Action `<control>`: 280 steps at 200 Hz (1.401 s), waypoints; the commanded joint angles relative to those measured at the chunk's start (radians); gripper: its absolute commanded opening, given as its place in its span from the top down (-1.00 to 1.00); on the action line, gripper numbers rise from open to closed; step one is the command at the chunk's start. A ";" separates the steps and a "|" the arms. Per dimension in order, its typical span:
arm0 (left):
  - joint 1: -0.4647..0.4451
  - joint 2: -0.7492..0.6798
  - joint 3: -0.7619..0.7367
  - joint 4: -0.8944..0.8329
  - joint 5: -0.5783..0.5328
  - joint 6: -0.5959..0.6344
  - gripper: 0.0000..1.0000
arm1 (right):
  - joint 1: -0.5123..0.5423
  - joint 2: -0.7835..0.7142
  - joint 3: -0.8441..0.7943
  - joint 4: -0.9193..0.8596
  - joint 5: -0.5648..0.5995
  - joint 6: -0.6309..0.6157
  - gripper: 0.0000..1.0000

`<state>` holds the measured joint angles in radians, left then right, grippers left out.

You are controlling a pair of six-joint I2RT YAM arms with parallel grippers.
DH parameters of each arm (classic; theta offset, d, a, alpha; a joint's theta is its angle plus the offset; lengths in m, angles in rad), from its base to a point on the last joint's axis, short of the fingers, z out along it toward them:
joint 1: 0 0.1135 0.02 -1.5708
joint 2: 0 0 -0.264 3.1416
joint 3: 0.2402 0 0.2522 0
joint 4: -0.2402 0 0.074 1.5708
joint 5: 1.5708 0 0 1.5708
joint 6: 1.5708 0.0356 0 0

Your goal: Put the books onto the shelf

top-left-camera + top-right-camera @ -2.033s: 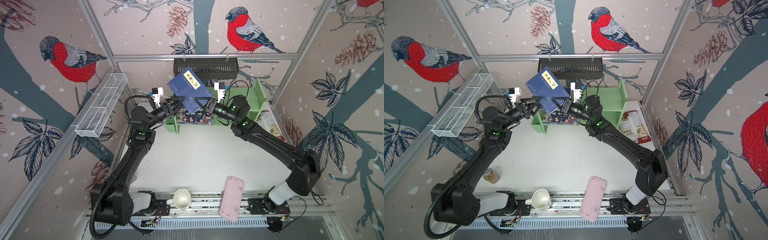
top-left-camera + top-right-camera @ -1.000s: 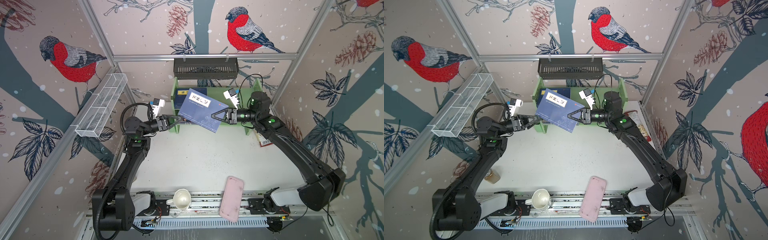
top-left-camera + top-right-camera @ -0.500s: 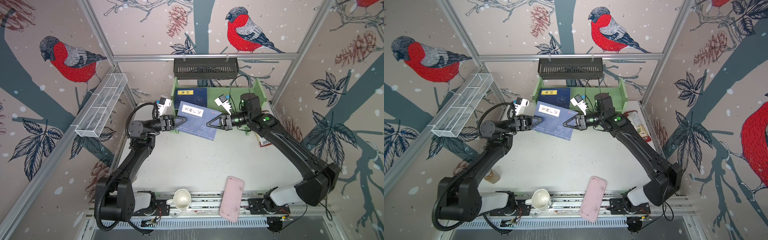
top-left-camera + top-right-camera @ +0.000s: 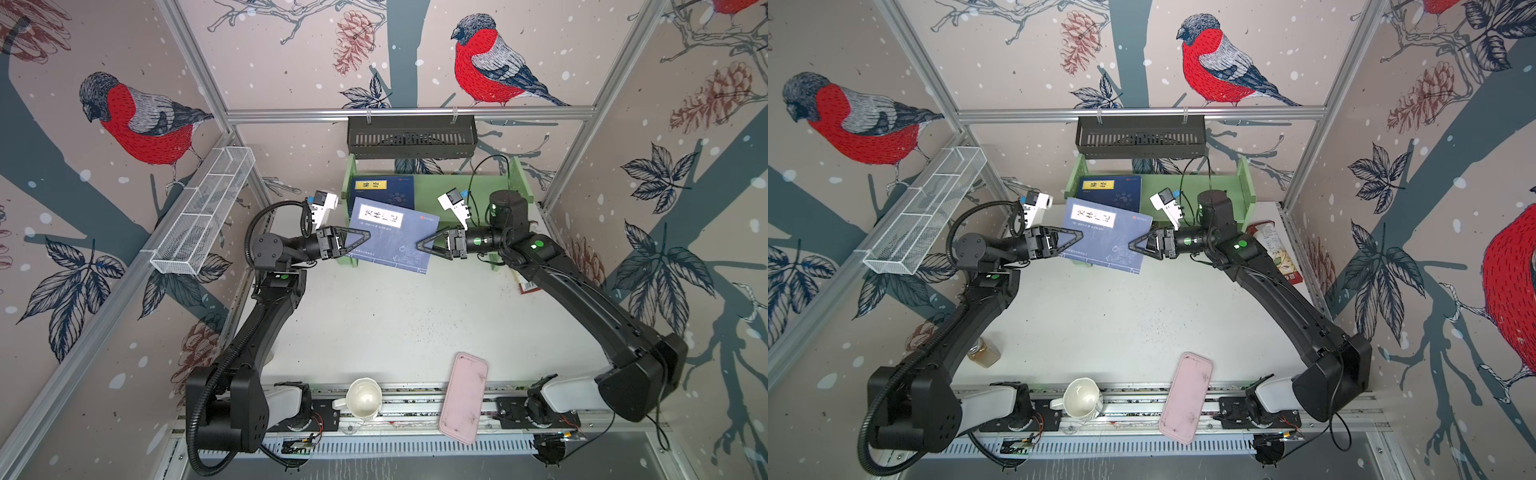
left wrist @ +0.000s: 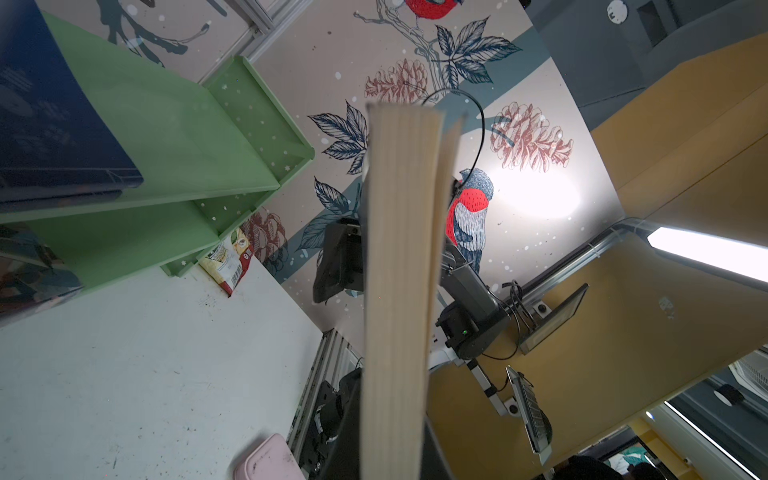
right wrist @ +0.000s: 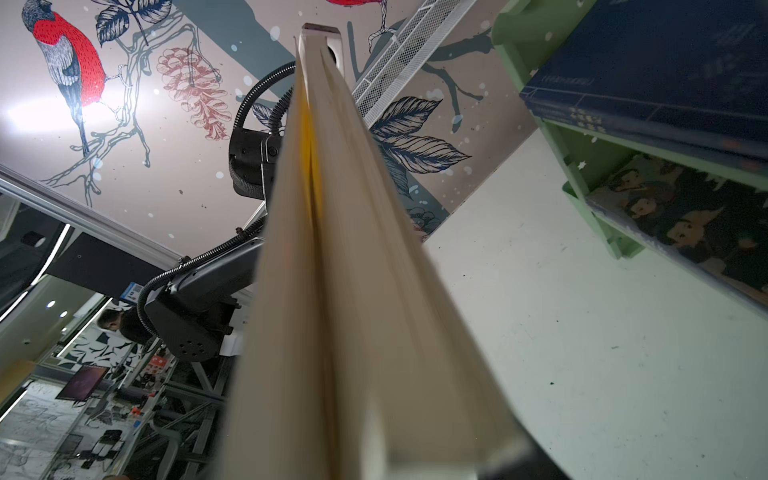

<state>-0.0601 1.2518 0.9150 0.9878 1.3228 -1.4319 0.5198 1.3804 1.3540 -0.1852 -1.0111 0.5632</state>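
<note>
Seemingly book [image 4: 390, 237] fronting shelf [image 4: 428, 189], mug [image 4: 365, 401], tray [image 4: 463, 397] nearby

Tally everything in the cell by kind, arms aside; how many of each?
Books: 3 seen: held book, top-tier book (may cover others), cartoon book on the lower tier
Shelf: 1
Baskets: 2 (black basket, white mesh basket)
Mug: 1
Pink tray: 1
Snack bag: 1
Jar: 1
Total: 10
</note>
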 commanded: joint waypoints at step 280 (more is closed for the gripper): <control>0.071 -0.023 0.257 -0.970 -0.314 0.807 -0.12 | -0.120 0.112 0.129 0.134 0.045 0.161 0.98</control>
<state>0.0078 1.2388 1.0966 0.3511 1.0920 -0.9527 0.4309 1.4746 1.4677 -0.0368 -0.9222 0.7437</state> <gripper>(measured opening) 0.559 0.113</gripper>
